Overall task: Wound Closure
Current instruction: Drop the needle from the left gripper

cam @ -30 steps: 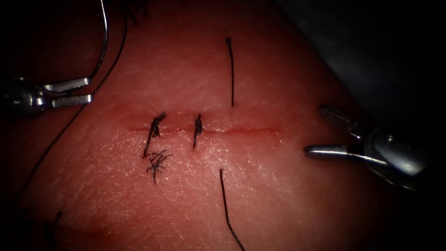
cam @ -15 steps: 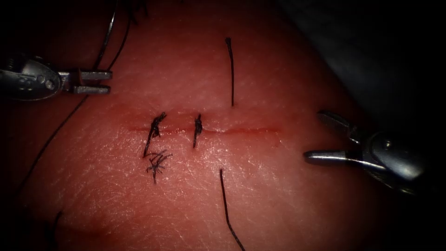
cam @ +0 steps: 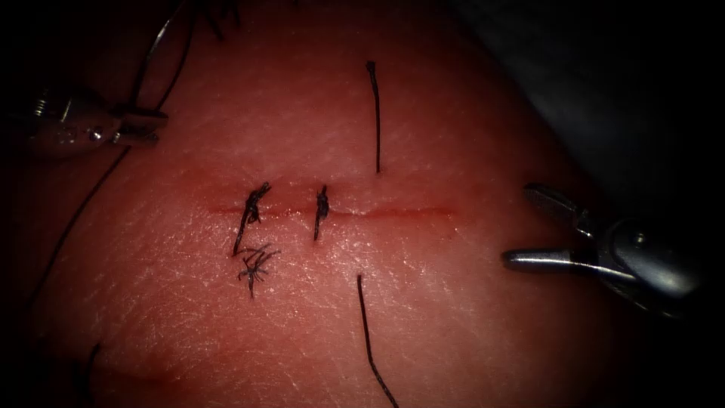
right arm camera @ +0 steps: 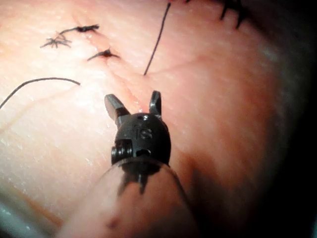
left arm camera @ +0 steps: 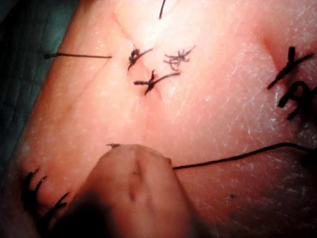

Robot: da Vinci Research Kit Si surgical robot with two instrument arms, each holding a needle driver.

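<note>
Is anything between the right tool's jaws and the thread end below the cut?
Nothing visible: bare tissue lies between the open, empty right tool and that thread end. The left tool, far left of the cut, holds the needle near one end, clear of the tissue.

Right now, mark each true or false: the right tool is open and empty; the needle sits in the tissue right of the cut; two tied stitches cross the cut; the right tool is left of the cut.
1. The right tool has its fingers open and holds nothing. True.
2. The needle sits in the tissue right of the cut. False: the left tool holds it, apparently near one end, clear of the tissue, up and left of the cut.
3. Two tied stitches cross the cut. True.
4. The right tool is left of the cut. False: it is off the cut's right end.
</note>
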